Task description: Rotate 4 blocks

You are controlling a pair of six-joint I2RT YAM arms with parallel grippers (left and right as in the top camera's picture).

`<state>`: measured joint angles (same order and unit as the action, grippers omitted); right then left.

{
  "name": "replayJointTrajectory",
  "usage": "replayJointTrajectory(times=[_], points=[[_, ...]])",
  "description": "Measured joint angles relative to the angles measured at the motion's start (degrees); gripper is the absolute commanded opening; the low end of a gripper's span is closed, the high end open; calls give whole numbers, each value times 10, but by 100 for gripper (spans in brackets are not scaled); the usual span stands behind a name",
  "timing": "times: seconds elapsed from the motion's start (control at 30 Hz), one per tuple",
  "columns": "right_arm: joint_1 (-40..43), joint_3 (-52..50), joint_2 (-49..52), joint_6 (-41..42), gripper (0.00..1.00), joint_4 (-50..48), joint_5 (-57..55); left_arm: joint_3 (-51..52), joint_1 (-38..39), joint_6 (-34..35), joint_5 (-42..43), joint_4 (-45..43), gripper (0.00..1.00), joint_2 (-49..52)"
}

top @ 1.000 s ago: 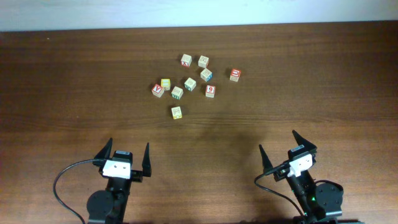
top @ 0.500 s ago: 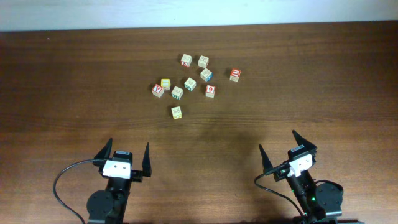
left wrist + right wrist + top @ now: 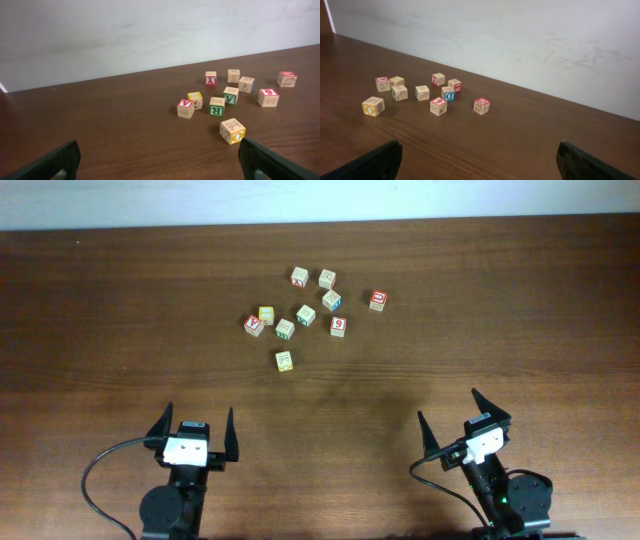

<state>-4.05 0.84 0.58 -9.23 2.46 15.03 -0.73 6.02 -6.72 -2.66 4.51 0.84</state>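
Right gripper point(image 3: 446, 404) and left gripper point(image 3: 199, 408) are spread wide, empty. Ahead-left of the right one, the "6" block point(image 3: 339, 325) is best straddled squarely and turned in place.

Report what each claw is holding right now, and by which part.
Nothing is held. The left claw and the right claw both stand open and empty, well short of the blocks, which all rest on the table.

Dark wooden table point(image 3: 120, 330) bears ten cubes point(image 3: 306, 314) in a loose cluster toward 12 o'clock from centre. U cube point(image 3: 377, 300) sits apart at the cluster's 3 o'clock, A cube point(image 3: 253, 324) at 9, yellow-green cube point(image 3: 285, 360) alone at 6.
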Motion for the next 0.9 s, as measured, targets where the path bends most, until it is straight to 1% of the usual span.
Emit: replayJointTrajectory(times=[0.13, 0.17, 0.27, 0.33, 0.43, 0.53, 0.57, 0.6, 0.63, 0.67, 0.7, 0.73, 0.77, 0.8, 0.83, 0.87, 0.9], points=[[0, 0, 0, 0, 99, 0, 0, 0, 0, -2, -8, -4, 99, 0], [0, 0, 0, 16, 99, -5, 0, 0, 0, -2, -5, -11, 99, 0], [0, 0, 0, 37, 99, -19, 0, -1, 0, -3, 11, -35, 99, 0], [0, 9, 3, 45, 99, -17, 4, -25, 0, -4, 31, -32, 99, 17], [0, 93, 76, 47, 99, -18, 9, -123, 0, -4, 38, -35, 99, 118], [0, 181, 181, 48, 99, -12, 15, -212, 0, -6, 42, -33, 99, 234], [0, 215, 223, 47, 98, -5, 21, -237, 0, -6, 43, -32, 99, 265], [0, 261, 278, 48, 99, 5, 30, -284, 0, -7, 50, -24, 99, 316], [0, 279, 299, 47, 99, 24, 33, -302, 0, -8, 55, -10, 99, 339], [0, 309, 333, 47, 98, 51, 36, -318, 0, -8, 59, 12, 99, 353], [0, 355, 390, 48, 99, 67, 42, -381, -1, -8, 66, 30, 99, 419], [0, 387, 426, 48, 98, 99, 48, -407, -1, -8, 67, 55, 99, 450], [0, 420, 464, 48, 98, 129, 56, -446, -1, -8, 70, 101, 99, 486], [0, 476, 532, 48, 98, 178, 69, -492, -1, -8, 74, 133, 99, 534], [0, 489, 550, 48, 98, 181, 74, -538, -1, -8, 86, 167, 99, 581], [0, 517, 579, 48, 98, 228, 78, -571, -1, -8, 94, 217, 99, 609], [0, 556, 627, 48, 98, 248, 80, -631, -1, -8, 107, 242, 99, 667]])
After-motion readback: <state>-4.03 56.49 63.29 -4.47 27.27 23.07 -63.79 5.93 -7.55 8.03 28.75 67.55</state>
